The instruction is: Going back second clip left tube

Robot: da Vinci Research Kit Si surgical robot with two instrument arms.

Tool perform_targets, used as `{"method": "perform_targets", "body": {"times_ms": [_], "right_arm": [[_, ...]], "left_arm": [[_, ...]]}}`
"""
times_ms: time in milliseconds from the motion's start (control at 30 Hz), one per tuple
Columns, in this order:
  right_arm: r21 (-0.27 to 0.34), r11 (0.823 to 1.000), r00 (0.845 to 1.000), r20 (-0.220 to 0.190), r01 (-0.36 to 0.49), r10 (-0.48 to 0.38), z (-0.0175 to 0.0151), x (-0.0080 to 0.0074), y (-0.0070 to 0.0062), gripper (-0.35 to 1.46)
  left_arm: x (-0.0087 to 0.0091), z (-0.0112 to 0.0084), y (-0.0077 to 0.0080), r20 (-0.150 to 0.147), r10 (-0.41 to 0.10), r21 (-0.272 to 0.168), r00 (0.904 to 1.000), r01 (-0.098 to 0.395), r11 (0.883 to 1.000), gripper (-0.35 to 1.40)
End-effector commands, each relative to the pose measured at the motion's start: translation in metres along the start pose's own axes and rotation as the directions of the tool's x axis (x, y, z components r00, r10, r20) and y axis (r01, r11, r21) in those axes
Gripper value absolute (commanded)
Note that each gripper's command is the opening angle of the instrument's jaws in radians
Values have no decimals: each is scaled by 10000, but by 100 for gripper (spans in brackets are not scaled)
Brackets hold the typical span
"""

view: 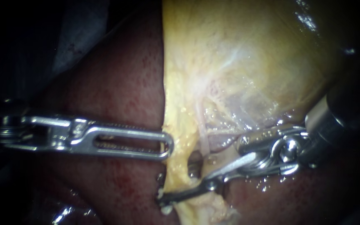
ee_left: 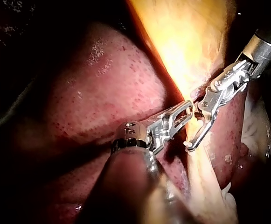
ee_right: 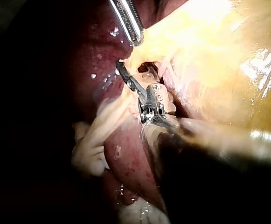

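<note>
- Risk: right instrument (view: 207,173) is sitting with its jaws spread, the long lower jaw lying across the fatty strip (view: 179,164). Backing out at an angle could be hooking that strip and dragging it along.
- Risk: a small metal glint, maybe a clip (view: 193,167), is sitting in a dark window (view: 196,157) in the tissue – too small to be sure. It is lying just beside the lower jaw, so a sideways pull could be knocking it loose.
- Risk: the pale tube (view: 203,135) is running down toward that window, near the upper jaw. It is looking thin and taut, so it is likely tearing if snagged. Cannot tell here whether it is the left one.
- Risk: left instrument (view: 165,145) is resting with jaws pressed together, tip touching the strip's edge. Whether any tissue is caught between them is not showing. If it is slipping, tension on the tube could be changing mid-move.
- Gallbladder (view: 251,62) is looking yellowish, smooth, wet and glistening, with filmy white strands over it.
- Liver (view: 117,91) is showing dark red, finely speckled and slick.
- Fatty strip is looking lumpy and granular – ragged at its lower end.
- Both instruments are showing bright polished metal. Left jaws are long and slotted, right jaws thin and narrow.
</note>
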Motion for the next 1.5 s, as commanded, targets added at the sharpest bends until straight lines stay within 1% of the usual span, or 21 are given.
{"method": "perform_targets", "body": {"times_ms": [33, 200, 533, 733, 1000, 1167, 1300, 1500], "right_arm": [[20, 9999, 9999, -33, 145, -145, 1, 0, -1, 46], [37, 9997, 9996, -88, 260, -259, 4, 2, -2, 50], [34, 9997, 9996, -90, 260, -259, 4, 2, -2, 49], [-74, 9997, 9996, -159, 232, -233, -10, 2, -2, 49], [-393, 9986, 9986, -357, 368, -382, -57, 10, -6, 48], [-567, 9976, 9980, -456, 405, -431, -89, 13, -13, 48], [-733, 9958, 9969, -527, 547, -586, -113, 18, -19, 48], [-1083, 9876, 9901, -694, 1138, -1217, -153, 27, -25, 48]], "left_arm": [[0, 0, 0, -1, 1, -1, 10000, -1, 10000, -35], [0, 0, 0, 0, 1, -2, 10000, -1, 10000, -35], [0, 1, 0, 2, 1, -5, 10000, -1, 10000, -35], [0, 1, 2, 1, 7, -6, 10000, -7, 10000, -35], [0, 1, 2, -2, 9, -4, 10000, -9, 10000, -35], [1, 1, 3, -3, 11, -4, 10000, -11, 10000, -35], [1, 2, 4, -2, 15, -6, 10000, -15, 10000, -35], [1, 4, 8, -1, 27, -13, 10000, -27, 10000, -35]]}}
